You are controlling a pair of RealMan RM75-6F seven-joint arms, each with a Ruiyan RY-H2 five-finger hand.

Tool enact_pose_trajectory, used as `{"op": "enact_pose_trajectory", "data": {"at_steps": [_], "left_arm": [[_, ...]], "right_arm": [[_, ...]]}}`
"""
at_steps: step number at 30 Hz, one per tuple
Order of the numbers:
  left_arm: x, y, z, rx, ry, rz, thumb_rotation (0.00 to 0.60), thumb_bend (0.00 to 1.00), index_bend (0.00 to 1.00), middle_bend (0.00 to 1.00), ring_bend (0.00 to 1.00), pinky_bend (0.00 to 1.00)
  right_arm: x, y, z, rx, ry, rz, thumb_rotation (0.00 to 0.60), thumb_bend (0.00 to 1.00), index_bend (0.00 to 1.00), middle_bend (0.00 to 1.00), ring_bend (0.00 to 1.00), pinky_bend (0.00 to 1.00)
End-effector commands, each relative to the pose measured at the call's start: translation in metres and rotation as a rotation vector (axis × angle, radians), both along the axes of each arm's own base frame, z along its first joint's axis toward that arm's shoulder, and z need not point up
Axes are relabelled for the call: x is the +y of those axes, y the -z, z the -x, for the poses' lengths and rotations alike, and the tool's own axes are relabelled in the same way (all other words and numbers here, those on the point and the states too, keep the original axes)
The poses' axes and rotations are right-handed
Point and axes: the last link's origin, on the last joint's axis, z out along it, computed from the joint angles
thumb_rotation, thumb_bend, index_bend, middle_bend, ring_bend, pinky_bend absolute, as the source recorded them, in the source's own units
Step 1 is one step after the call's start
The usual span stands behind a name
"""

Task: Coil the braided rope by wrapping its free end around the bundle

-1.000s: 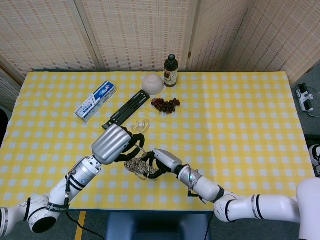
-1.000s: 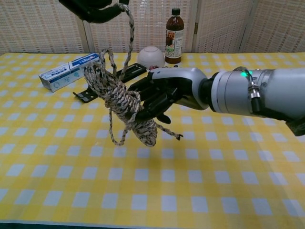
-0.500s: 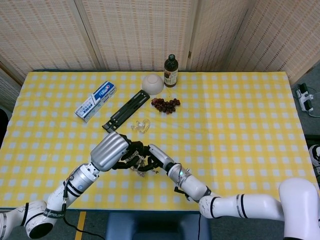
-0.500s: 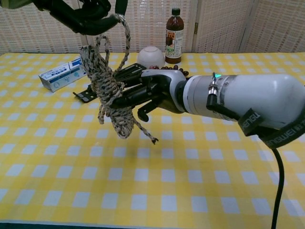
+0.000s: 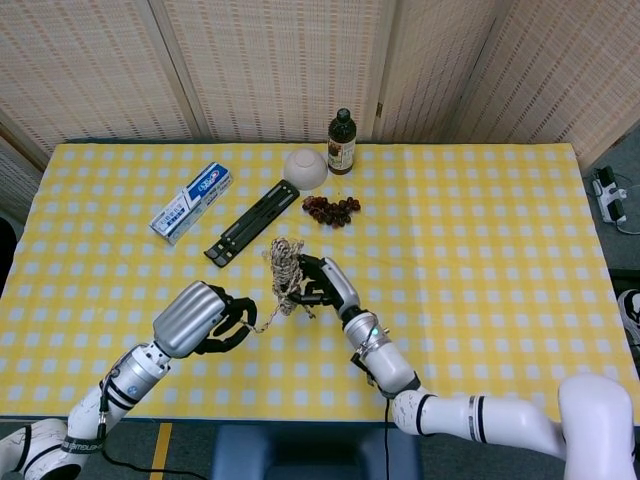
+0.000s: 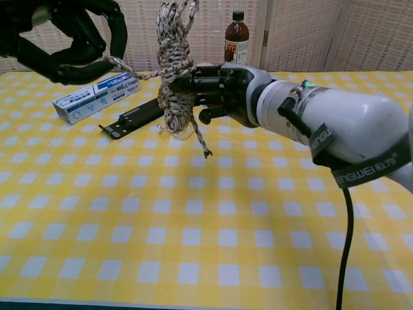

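We grip the rope bundle [image 6: 174, 71] upright in our right hand [image 6: 222, 90], fingers curled around it, while our left hand [image 6: 71, 39] pinches the free end [image 6: 132, 70] for wrapping.

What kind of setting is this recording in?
Probably an indoor lab staged as a home table: yellow checked tablecloth, woven screens behind, household items such as a toothpaste box and sauce bottle.

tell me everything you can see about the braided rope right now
The braided rope is a speckled tan, white and dark cord, wound into a long bundle with loops poking out at the top. It hangs upright in the air above the yellow checked table. The right robot hand grips its middle from the side. One strand runs sideways to the left robot hand, which holds it; a short tail dangles below.
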Motion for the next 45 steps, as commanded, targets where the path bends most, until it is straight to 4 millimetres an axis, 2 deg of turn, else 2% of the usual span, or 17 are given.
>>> {"op": "enact_pose_trajectory", "data": {"at_steps": [1, 7, 11, 25, 34, 45], "left_arm": [[0.004, -0.004, 0.022, 0.005, -0.064, 0.008, 0.6, 0.59, 0.71, 0.93, 0.83, 0.78], [0.011, -0.011, 0.058, -0.01, -0.171, 0.013, 0.6, 0.59, 0.71, 0.93, 0.83, 0.78], [0.017, -0.014, 0.074, -0.006, -0.226, 0.005, 0.6, 0.59, 0.71, 0.93, 0.83, 0.78], [0.049, -0.01, 0.103, 0.051, -0.376, -0.02, 0.6, 0.59, 0.71, 0.93, 0.83, 0.78], [0.056, -0.005, 0.099, 0.1, -0.361, -0.02, 0.6, 0.59, 0.71, 0.93, 0.83, 0.78], [0.063, 0.001, 0.061, 0.152, -0.256, 0.008, 0.6, 0.59, 0.71, 0.93, 0.83, 0.78]], "right_arm": [[-0.004, -0.015, 0.009, -0.048, 0.021, 0.021, 0.6, 0.71, 0.99, 0.8, 0.85, 0.77], [-0.012, -0.042, 0.023, -0.109, 0.038, 0.07, 0.6, 0.71, 0.99, 0.8, 0.85, 0.77], [-0.013, -0.056, 0.028, -0.134, 0.027, 0.087, 0.6, 0.71, 0.99, 0.8, 0.85, 0.77], [-0.006, -0.079, 0.042, -0.107, -0.065, 0.114, 0.6, 0.71, 0.99, 0.8, 0.85, 0.77], [0.0, -0.082, 0.042, -0.074, -0.134, 0.119, 0.6, 0.71, 0.99, 0.81, 0.85, 0.77], [0.016, -0.089, 0.03, 0.145, -0.399, 0.301, 0.6, 0.71, 0.99, 0.81, 0.85, 0.77]]}}
